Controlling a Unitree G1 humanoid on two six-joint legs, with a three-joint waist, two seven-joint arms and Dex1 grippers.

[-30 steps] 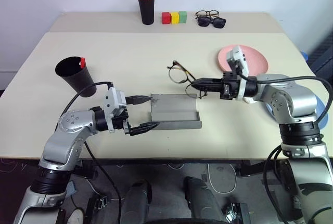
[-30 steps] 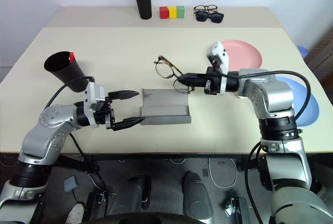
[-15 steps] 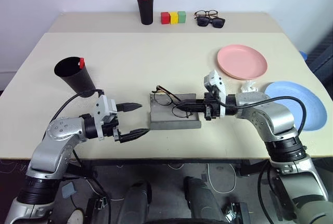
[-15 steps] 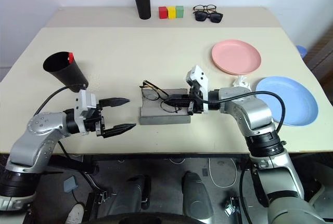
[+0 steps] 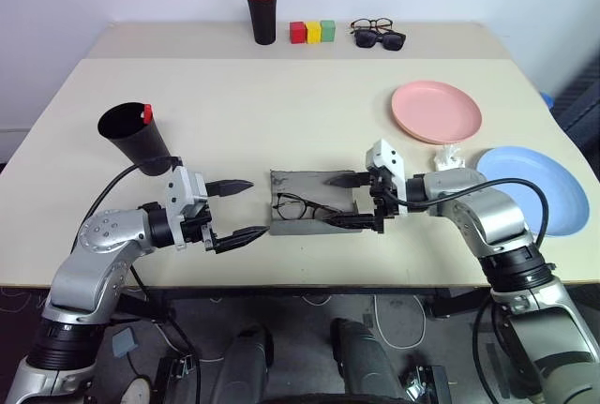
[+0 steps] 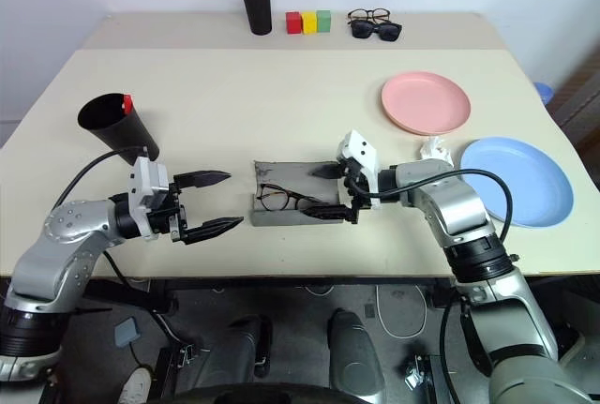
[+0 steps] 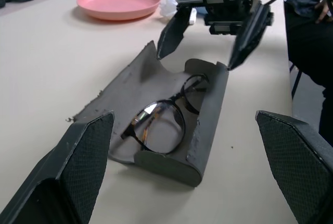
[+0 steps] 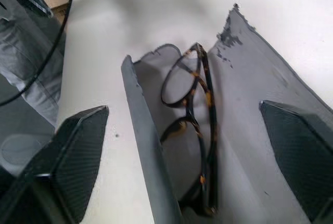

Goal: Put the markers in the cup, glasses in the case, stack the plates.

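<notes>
Since one second ago: glasses (image 5: 305,207) carried down from above the table and released into the case (image 5: 315,201); right gripper (image 5: 351,201) lowered with them and sprung from clamped to wide apart, nothing between its fingers; pink plate (image 5: 436,112) and blue plate (image 5: 531,188) now unobscured by the right arm.

Left to right, near table (image 5: 234,113):
- One black cup (image 5: 137,138), upright, near the left edge; one red marker (image 5: 148,112) showing at its rim; second marker's whereabouts cannot be told.
- Left gripper (image 5: 232,209) just left of the case, apart from it; fingers spread wide, empty, pointing toward the case.
- One grey case, lying open and flat at centre; one pair of thin-framed glasses lying inside its trough, folded, lenses up, confirmed in both wrist views.
- Right gripper at the case's right end, one finger over the flap, the other at the near wall; contact with the case cannot be told.
- One crumpled white item (image 5: 449,155) between the two plates.
- Two plates, side by side, not stacked: pink farther back, blue nearer and at the right edge.

Rear table, left to right: one black pen pot (image 5: 264,13) with red- and orange-handled tools; three blocks (image 5: 313,31), red, yellow, green; two further pairs of eyewear (image 5: 378,35), one clear, one dark-lensed, touching.
</notes>
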